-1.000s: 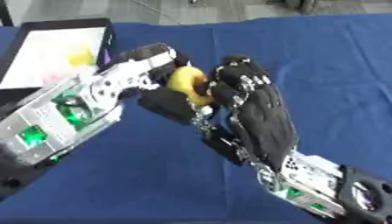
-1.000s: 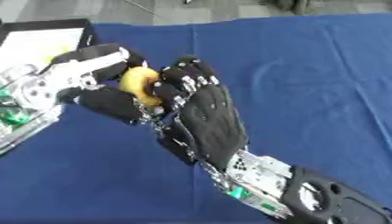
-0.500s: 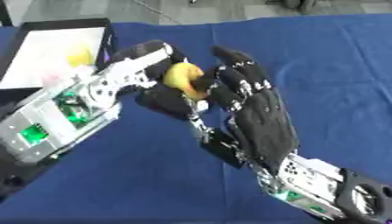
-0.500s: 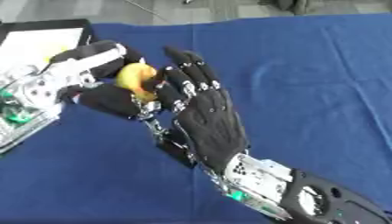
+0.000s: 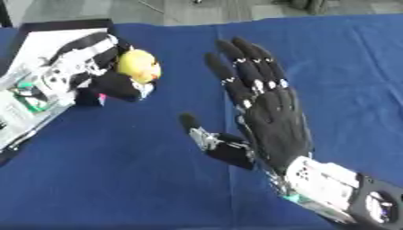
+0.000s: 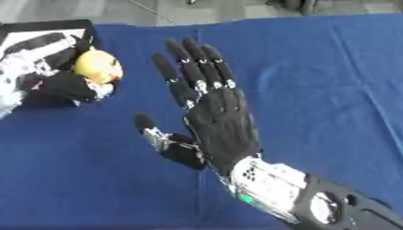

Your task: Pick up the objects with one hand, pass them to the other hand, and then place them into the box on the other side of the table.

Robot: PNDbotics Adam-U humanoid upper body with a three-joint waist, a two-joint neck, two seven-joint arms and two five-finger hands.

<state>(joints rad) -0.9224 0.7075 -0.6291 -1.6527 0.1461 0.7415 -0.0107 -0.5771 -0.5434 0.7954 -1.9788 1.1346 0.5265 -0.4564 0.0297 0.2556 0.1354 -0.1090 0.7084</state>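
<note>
Since a second ago both hands have parted: my right hand [image 5: 271,119] is spread flat and empty, while my left hand [image 5: 91,67] curls round the yellow fruit [image 5: 138,66], just beside the box [image 5: 47,38]. Handover looks done; next comes carrying it over the box and letting go.

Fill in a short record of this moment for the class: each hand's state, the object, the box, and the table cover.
left hand: fingers curled round the yellow object, at the box's near edge
right hand: open, fingers straight and spread, holding nothing
yellow object: rounded, apart from the right hand
box: far left, dark rim, pale inside
table cover: blue cloth
</note>
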